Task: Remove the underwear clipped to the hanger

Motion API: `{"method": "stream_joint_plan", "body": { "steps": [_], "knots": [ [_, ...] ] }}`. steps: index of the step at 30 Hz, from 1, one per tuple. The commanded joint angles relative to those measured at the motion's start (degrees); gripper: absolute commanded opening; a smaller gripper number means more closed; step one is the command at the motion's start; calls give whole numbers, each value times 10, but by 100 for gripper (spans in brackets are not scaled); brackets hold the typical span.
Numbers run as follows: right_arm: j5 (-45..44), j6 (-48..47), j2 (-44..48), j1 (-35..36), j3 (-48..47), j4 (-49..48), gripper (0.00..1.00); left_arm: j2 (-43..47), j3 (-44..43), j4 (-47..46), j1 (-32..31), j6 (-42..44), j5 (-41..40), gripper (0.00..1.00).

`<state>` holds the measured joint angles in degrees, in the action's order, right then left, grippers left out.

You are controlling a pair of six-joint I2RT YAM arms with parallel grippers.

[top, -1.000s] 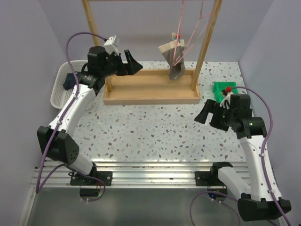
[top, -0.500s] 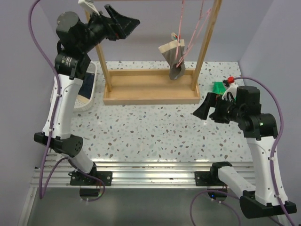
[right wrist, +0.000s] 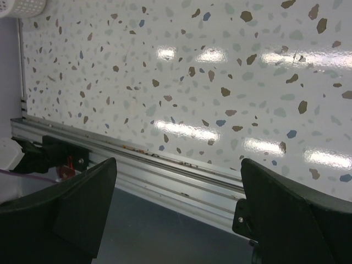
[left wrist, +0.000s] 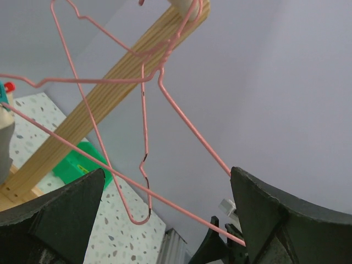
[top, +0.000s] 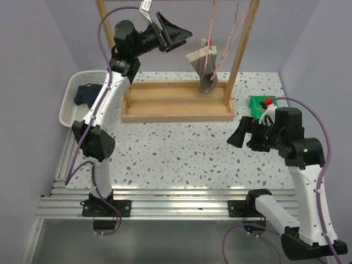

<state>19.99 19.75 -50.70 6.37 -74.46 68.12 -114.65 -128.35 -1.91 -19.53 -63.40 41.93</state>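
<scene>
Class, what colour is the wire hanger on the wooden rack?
Pink; the hanger shows best in the left wrist view.

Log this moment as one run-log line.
left jaws open, raised by pink wire hanger | right jaws open above speckled table | grey cloth briefs on hanger | dark navy cloth briefs in white plastic basket

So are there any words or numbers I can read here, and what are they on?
None: no words, numbers or signs can be read in any view.
The grey underwear, the white basket and the wooden rack show no print.
The green thing is too small to tell.
</scene>
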Motion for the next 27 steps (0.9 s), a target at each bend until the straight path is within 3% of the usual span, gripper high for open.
{"method": "stream_joint_plan", "body": {
  "steps": [1, 13, 27],
  "knots": [
    [-6, -16, 7, 3, -5, 11, 98, -18, -42, -92, -22, -92, 48, 100],
    [-11, -33, 16, 2, 12, 12, 98, -60, -46, -198, -50, -202, 45, 100],
    [-6, -38, 19, 8, 12, 10, 95, -109, -86, -157, -100, -215, 20, 98]
  ]
}}
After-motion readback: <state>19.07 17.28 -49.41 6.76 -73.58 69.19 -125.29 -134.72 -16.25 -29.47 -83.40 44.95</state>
